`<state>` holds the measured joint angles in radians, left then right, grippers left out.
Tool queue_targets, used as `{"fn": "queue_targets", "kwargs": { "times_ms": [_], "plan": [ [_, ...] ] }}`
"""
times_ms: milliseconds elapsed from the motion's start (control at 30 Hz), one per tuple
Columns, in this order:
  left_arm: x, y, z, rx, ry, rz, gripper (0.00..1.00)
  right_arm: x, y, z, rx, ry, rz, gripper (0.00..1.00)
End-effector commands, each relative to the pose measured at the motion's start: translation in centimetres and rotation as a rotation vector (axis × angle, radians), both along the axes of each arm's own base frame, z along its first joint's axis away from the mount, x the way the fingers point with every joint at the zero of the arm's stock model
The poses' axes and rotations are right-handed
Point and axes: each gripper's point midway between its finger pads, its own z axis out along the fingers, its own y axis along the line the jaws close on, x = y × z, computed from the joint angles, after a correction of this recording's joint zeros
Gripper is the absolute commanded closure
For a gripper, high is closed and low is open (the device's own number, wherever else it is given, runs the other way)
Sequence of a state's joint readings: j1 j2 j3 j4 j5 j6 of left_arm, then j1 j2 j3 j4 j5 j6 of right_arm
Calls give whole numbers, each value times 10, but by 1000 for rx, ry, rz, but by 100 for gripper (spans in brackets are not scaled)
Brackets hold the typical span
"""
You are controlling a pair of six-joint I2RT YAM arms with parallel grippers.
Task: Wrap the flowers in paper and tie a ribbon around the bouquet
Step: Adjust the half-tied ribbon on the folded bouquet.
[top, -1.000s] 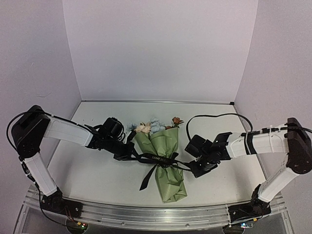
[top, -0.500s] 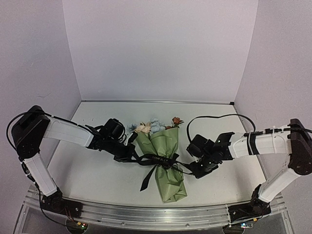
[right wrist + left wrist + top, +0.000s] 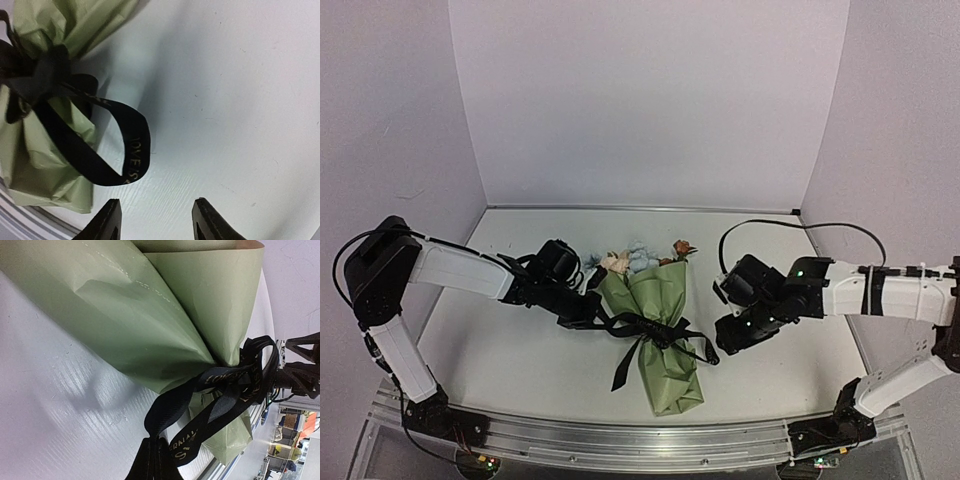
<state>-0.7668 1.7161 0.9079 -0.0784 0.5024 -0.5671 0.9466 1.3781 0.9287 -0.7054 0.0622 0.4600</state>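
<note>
The left gripper (image 3: 588,312) is pinched shut on one end of the black ribbon (image 3: 650,327), which is knotted round the waist of the bouquet (image 3: 668,375). The bouquet lies in the middle of the table (image 3: 520,350), flowers (image 3: 632,261) toward the back wall, and the right gripper (image 3: 725,342) hangs just beside the knot, fingers apart with nothing between them. The right wrist camera shows what the overhead one cannot: a free ribbon loop curling above the table, clear of both fingertips (image 3: 111,220); the left wrist view adds pale lettering on the ribbon and the olive paper (image 3: 125,315) gathered into the tie.
</note>
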Motion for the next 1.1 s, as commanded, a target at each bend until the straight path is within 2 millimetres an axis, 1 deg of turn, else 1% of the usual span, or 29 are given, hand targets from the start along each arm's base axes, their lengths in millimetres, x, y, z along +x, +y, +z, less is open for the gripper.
{"fn": "queue_targets", "kwargs": {
  "times_ms": [0, 67, 100, 133, 267, 333, 433, 567, 700, 767, 800, 867, 1033, 1067],
  "plan": [
    [9, -11, 27, -48, -75, -12, 100, 6, 20, 34, 92, -3, -6, 44],
    [9, -11, 28, -50, -77, -11, 100, 13, 37, 38, 114, 14, 8, 43],
    [9, -11, 28, -49, -76, -11, 100, 15, 44, 34, 114, 37, 15, 43],
    [9, -11, 28, -49, -76, -11, 100, 19, 52, 35, 123, 48, 20, 43],
    [8, -12, 27, -49, -74, -13, 100, 36, 74, 33, 169, 73, 4, 43],
    [8, -12, 27, -49, -74, -12, 100, 43, 81, 31, 177, 77, -3, 43],
    [7, -11, 27, -46, -74, -12, 100, 48, 88, 26, 180, 103, -23, 44],
    [7, -10, 29, -48, -79, -12, 100, 50, 89, 16, 162, 120, -40, 47],
    [6, -10, 29, -49, -77, -12, 100, 51, 94, 9, 159, 144, -42, 56],
    [6, -9, 29, -49, -80, -10, 100, 52, 96, 7, 160, 149, -43, 63],
    [6, -9, 29, -48, -80, -10, 100, 53, 96, 7, 160, 148, -45, 69],
    [7, -10, 30, -51, -80, -9, 100, 54, 96, 8, 158, 141, -45, 80],
    [6, -10, 31, -54, -82, -12, 100, 56, 94, 19, 165, 110, -40, 99],
    [6, -10, 31, -54, -82, -12, 100, 56, 93, 20, 165, 106, -39, 100]
  ]
}}
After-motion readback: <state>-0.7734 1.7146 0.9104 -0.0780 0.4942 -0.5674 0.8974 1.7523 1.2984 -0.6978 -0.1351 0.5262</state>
